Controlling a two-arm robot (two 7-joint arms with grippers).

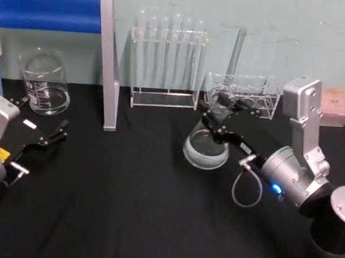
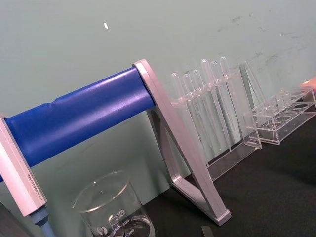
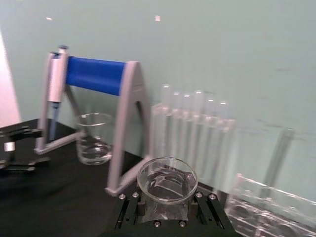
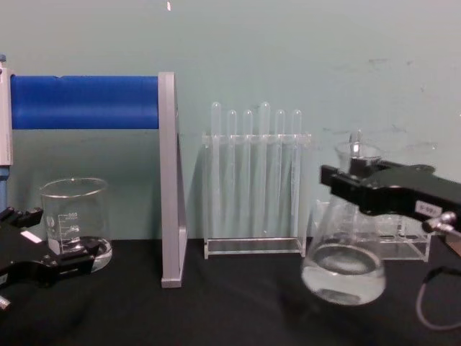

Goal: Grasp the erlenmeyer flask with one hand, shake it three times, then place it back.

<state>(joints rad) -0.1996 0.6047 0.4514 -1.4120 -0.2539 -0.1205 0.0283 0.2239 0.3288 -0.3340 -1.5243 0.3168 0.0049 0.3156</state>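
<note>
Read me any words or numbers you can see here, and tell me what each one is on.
"400", "300": graduation marks on the beaker; the number above them is blurred.
White label on the right pincer holding the erlenmeyer flask: too small to read.
Print on the white pipette body: too small.

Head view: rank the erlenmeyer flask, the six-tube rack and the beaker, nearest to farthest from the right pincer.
1. erlenmeyer flask: gripped at its neck by the right pincer.
2. six-tube rack: behind, toward the left.
3. beaker: far left.
</note>
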